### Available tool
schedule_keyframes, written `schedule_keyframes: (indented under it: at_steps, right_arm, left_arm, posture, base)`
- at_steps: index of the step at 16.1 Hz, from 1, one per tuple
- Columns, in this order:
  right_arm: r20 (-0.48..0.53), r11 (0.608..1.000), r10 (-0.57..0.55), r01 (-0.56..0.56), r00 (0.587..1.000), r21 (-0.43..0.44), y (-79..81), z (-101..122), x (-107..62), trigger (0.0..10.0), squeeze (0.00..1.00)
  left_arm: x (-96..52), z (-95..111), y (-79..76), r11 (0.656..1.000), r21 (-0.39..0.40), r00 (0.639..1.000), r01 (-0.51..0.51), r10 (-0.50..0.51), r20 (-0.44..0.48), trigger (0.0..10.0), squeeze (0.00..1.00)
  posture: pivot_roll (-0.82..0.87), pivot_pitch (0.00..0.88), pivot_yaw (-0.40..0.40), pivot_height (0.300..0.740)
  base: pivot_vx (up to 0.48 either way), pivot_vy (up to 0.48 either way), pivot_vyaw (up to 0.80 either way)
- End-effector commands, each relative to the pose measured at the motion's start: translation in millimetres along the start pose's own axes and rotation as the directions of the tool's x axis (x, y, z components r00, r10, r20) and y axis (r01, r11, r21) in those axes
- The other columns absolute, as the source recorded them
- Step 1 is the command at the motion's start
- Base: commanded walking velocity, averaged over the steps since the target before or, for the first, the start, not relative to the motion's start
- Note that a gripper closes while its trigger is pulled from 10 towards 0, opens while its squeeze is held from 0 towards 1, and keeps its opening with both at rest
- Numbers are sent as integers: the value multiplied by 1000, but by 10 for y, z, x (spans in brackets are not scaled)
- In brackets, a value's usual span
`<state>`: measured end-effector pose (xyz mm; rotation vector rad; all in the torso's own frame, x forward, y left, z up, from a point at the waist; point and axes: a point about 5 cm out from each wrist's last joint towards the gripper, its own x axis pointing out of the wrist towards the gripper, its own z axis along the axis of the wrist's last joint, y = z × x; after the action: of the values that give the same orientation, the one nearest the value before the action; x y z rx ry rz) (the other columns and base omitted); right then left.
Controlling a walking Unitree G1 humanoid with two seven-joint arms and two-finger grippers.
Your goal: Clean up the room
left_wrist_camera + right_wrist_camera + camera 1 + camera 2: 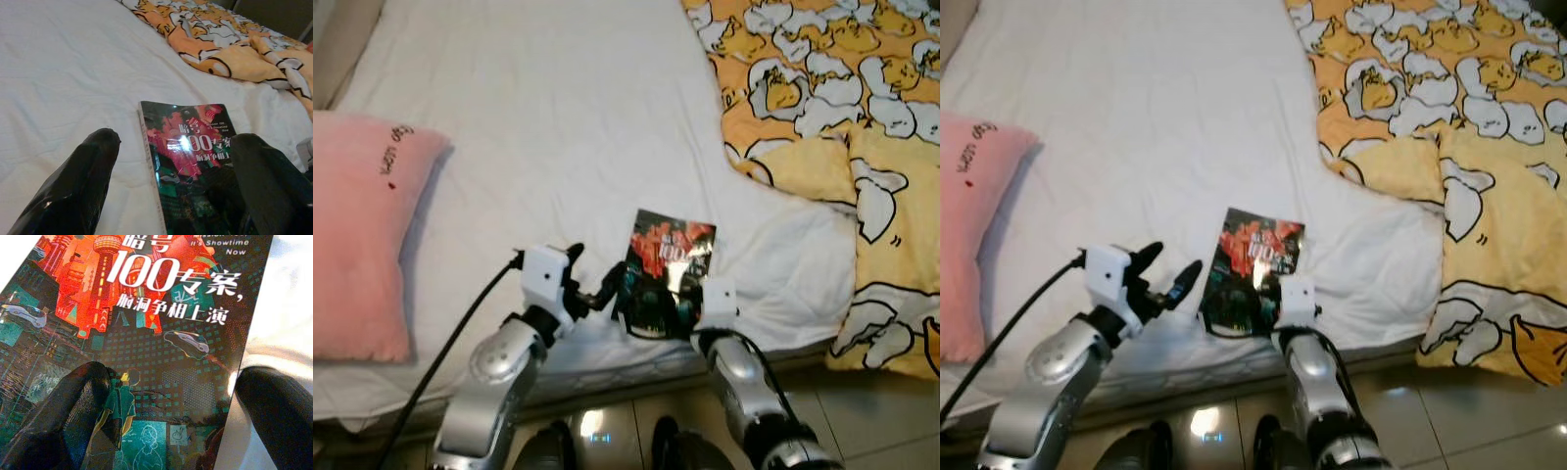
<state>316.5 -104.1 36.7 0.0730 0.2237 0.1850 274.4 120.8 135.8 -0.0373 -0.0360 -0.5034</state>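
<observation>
A glossy dark book (673,257) with a red and teal city cover lies flat on the white sheet (558,117) near the bed's front edge. My left gripper (1171,262) is open just left of the book. In the left wrist view, the book's (195,142) spine edge lies between the left gripper's (171,196) two black fingers. My right gripper (176,431) is open low over the book's (161,308) near end. One of its fingers (73,416) is over the cover, and the other is beside the book's edge above the sheet.
A pink pillow (357,235) lies on the bed at the left. An orange and yellow duvet (832,98) with a duck pattern covers the right side and hangs over the edge. Below the mattress edge are the tile floor (862,421) and my black feet (675,446).
</observation>
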Motion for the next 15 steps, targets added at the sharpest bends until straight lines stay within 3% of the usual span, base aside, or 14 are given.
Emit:
schedule_keyframes:
  at_steps: [1, 4, 6, 9, 12, 13, 15]
  right_arm:
    - [-14, 999, -45, 45, 999, 30, -60, 62, 56, 10000, 0]
    - [-53, 993, -31, 37, 998, 108, 7, 66, 108, 10000, 0]
    - [-83, 990, -10, 21, 996, 139, 81, -48, 61, 10000, 0]
    - [-94, 988, -17, 31, 995, 150, 110, -341, -164, 10000, 0]
    - [67, 994, -35, 27, 997, 108, 85, -125, -165, 10000, 0]
    - [178, 995, -53, 38, 983, 88, 39, 104, -150, 10000, 0]
    - [223, 996, -62, 44, 973, 83, 2, 231, -141, 10000, 0]
  left_arm:
    - [-25, -44, -3, 1000, 5, 1000, -1, 1, -20, 10000, 0]
    - [-56, -47, 26, 1000, 13, 1000, -13, 13, -22, 10000, 0]
    - [-63, -41, 26, 1000, 13, 1000, -10, 10, -20, 10000, 0]
    - [-6, -61, -25, 1000, 17, 999, 10, -10, -34, 10000, 0]
    - [43, -74, -27, 1000, 9, 999, 10, -10, -31, 10000, 0]
    - [83, -72, -58, 1000, 3, 1000, 15, -15, -21, 10000, 0]
    - [116, -75, -71, 1000, 4, 1000, 14, -14, -18, 10000, 0]
  posture:
    - [345, 297, -47, 740]
    - [361, 295, -54, 740]
    - [359, 290, -63, 740]
    - [342, 285, -71, 740]
    - [304, 278, -66, 740]
    - [293, 270, -65, 740]
    - [284, 265, -64, 740]
  base:
    - [0, 0, 0]
    - [0, 0, 0]
    - [0, 0, 0]
    - [0, 0, 0]
    - [0, 0, 0]
    - [0, 0, 0]
    - [0, 0, 0]
